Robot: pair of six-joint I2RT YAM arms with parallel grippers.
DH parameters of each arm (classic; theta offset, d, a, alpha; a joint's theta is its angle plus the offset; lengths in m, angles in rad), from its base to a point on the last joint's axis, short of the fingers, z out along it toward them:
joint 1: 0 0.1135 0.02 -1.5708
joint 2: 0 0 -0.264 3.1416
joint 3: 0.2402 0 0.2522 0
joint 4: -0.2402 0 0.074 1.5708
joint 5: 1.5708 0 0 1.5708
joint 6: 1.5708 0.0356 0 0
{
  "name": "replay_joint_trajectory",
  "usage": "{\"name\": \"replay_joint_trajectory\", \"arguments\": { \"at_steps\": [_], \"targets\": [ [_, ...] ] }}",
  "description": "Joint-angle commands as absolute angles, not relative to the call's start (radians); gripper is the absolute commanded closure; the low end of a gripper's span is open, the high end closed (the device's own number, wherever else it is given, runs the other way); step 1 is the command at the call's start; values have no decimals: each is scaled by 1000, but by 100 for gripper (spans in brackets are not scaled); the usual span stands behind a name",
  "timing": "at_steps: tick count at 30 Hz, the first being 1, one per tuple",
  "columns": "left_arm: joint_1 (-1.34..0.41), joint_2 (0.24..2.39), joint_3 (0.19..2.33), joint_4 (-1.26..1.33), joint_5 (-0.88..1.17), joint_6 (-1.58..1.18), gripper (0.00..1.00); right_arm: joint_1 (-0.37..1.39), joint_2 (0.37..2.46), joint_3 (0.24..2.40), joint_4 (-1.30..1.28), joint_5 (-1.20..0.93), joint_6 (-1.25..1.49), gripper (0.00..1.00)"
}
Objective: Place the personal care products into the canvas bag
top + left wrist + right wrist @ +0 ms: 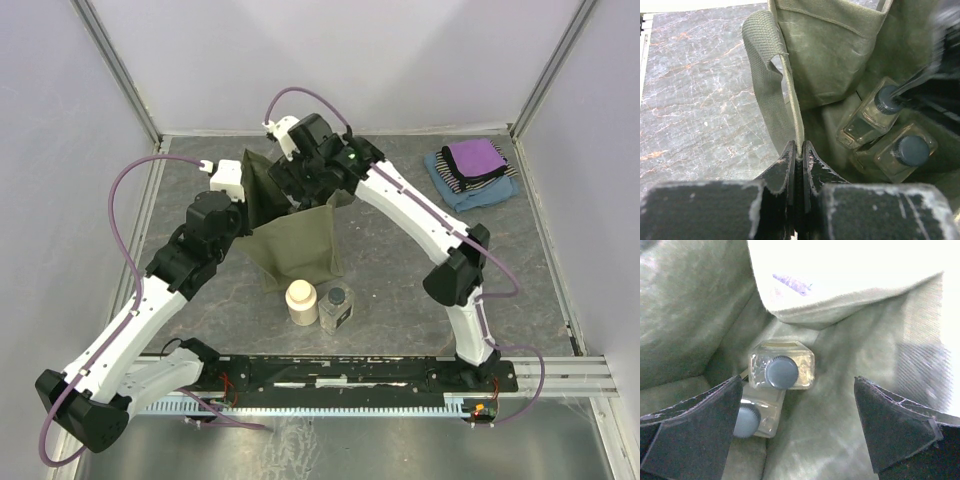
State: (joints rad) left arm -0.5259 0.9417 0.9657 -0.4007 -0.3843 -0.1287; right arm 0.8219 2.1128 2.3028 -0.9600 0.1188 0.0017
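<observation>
The olive-green canvas bag (295,245) stands mid-table. My left gripper (800,150) is shut on the bag's rim beside a handle (765,75) and holds that side up. My right gripper (800,405) is open and empty, drawing back out of the bag's mouth. Two clear glass bottles with dark caps stand side by side on the bag's floor (782,367) (752,415); they also show in the left wrist view (875,110) (905,152). A third bottle (335,308) and the cream jar (301,302) stand on the table in front of the bag.
Folded blue, striped and purple cloths (472,170) lie at the back right. Walls close in the table on the left, back and right. The rail with the arm bases (340,375) runs along the near edge.
</observation>
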Motion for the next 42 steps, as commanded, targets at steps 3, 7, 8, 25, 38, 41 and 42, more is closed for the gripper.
{"name": "replay_joint_trajectory", "arguments": {
  "at_steps": [3,7,8,25,38,41,42],
  "targets": [
    [-527,949,996,-318,-380,-100,90,818,1905,2333,-900,192,-12,0],
    [-528,954,996,-313,-387,-98,90,818,1799,2275,-924,224,-14,0],
    [-527,954,995,-313,-391,-97,90,818,1766,2248,-935,220,-13,0],
    [-526,992,1008,-291,-410,-71,90,851,1326,1617,-989,-91,254,0],
    [-526,994,1013,-298,-408,-72,90,1087,1290,1387,-935,-14,335,0],
    [-526,998,1014,-304,-406,-79,90,1117,1307,1351,-904,26,328,0],
    [-526,998,1013,-304,-403,-80,90,1124,1312,1337,-890,37,322,0]
  ]
}}
